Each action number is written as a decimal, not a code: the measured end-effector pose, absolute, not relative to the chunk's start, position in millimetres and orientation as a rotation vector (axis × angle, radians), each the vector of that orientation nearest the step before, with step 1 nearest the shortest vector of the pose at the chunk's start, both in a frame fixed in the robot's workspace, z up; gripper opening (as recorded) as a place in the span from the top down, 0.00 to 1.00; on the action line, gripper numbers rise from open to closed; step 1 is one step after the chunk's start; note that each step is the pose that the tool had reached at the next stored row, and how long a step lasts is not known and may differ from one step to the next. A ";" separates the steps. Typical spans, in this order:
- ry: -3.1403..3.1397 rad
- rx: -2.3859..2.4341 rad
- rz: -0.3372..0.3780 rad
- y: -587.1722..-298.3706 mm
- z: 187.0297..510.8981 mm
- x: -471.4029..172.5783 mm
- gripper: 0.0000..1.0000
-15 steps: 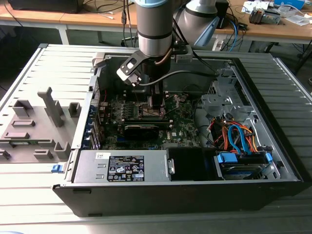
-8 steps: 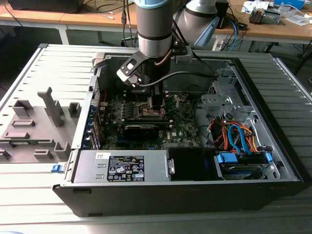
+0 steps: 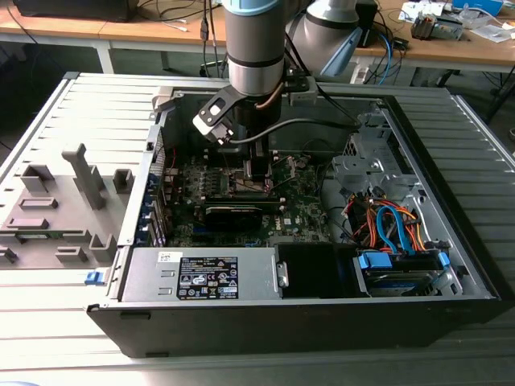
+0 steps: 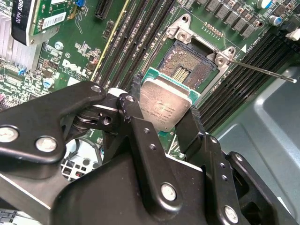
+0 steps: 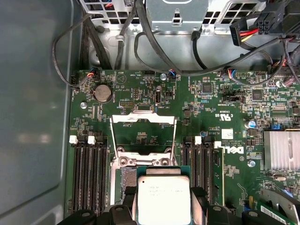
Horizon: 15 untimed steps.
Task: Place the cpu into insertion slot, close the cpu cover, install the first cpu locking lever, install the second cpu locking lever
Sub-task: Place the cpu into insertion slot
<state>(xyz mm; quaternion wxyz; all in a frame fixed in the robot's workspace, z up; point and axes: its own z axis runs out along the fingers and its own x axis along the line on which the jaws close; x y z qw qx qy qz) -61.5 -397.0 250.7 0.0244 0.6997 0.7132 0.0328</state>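
Note:
My gripper (image 4: 164,108) is shut on the cpu (image 4: 167,104), a flat square chip with a silver-grey top, clamped by two opposite edges. The chip hangs tilted just above one edge of the insertion slot (image 4: 186,65), whose brownish contact field lies bare inside its silver rim. In the first wrist view the cpu (image 5: 163,199) sits between the black fingers (image 5: 198,199), over the slot (image 5: 126,180). The cpu cover (image 5: 143,117) is swung open beyond the slot. A thin locking lever (image 4: 262,71) sticks out from a slot corner. In the exterior view the gripper (image 3: 256,173) reaches down into the computer case (image 3: 241,330).
Black memory slots (image 5: 86,173) flank the socket on both sides. A finned heatsink (image 5: 281,150) and bundled cables (image 5: 140,42) lie nearby. The case also holds a power supply (image 3: 201,273) and a drive bay with coloured wires (image 3: 394,229). A grey fixture (image 3: 64,201) stands at the exterior view's left.

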 end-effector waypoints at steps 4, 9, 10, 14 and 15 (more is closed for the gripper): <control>2.207 2.165 0.101 -397.0 250.2 -61.5 0.45; 2.207 2.165 0.101 -397.0 249.0 -61.5 0.45; 2.207 2.165 0.101 -397.0 248.9 -61.5 0.45; 2.207 2.165 0.101 -397.0 248.2 -61.5 0.45; 2.207 2.165 0.101 -397.0 248.0 -61.5 0.45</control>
